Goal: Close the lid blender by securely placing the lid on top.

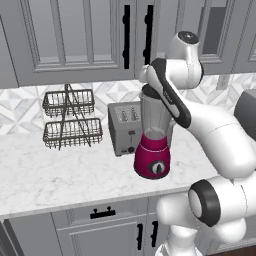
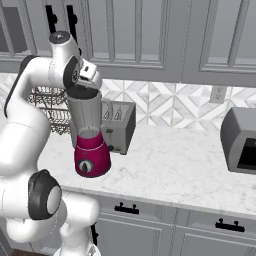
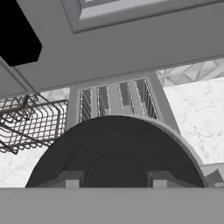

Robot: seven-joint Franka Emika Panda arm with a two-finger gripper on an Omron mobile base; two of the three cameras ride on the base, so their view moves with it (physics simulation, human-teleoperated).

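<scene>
The blender [image 1: 152, 159] stands near the counter's front edge, a clear greyish jar [image 2: 89, 116] on a magenta base [image 2: 91, 159] with a black dial. The dark round lid [image 2: 82, 92] rests at the jar's mouth, level with the rim. My gripper [image 2: 83, 86] comes down on it from above. In the hand view the lid [image 3: 116, 140] spreads wide and dark, and my gripper [image 3: 116, 180] has its fingers pressed against both sides of the raised centre knob. In the left base view the lid [image 1: 148, 92] is partly hidden behind my forearm.
A silver toaster [image 1: 125, 128] stands just behind the blender. A two-tier wire basket rack [image 1: 70, 119] sits at the back left. A dark appliance [image 2: 241, 140] stands far right on the counter [image 2: 170, 170]. Upper cabinets [image 1: 75, 35] hang close above the hand.
</scene>
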